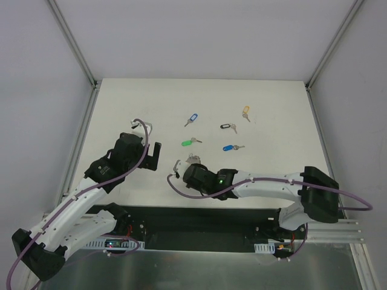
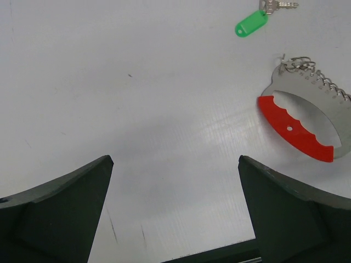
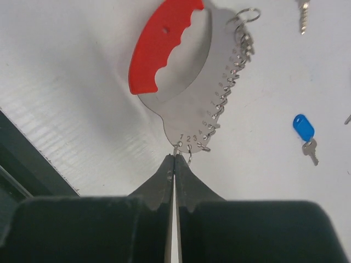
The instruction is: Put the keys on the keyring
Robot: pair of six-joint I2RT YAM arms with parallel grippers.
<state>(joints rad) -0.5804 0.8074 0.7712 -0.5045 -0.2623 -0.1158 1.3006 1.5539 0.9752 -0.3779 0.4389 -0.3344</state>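
The keyring [image 3: 164,46] lies flat on the table: a red grip on a curved metal plate [image 3: 192,104] whose edge carries numbered holes with small wire hooks. My right gripper [image 3: 175,157] is shut, its tips pinching the hook at hole 1. From above, this gripper [image 1: 191,166] hides most of the keyring. Several keys lie beyond it: green tag [image 1: 187,143], blue tag [image 1: 228,147], black tag [image 1: 226,127], another blue [image 1: 192,118], yellow [image 1: 245,111]. My left gripper [image 2: 175,164] stands wide open over bare table, left of the keyring [image 2: 293,129], holding nothing.
The white table [image 1: 272,175] sits between grey walls with metal corner posts. Its dark near edge [image 3: 22,164] runs close behind the right gripper. In the left wrist view the green-tagged key [image 2: 252,23] lies just beyond the keyring.
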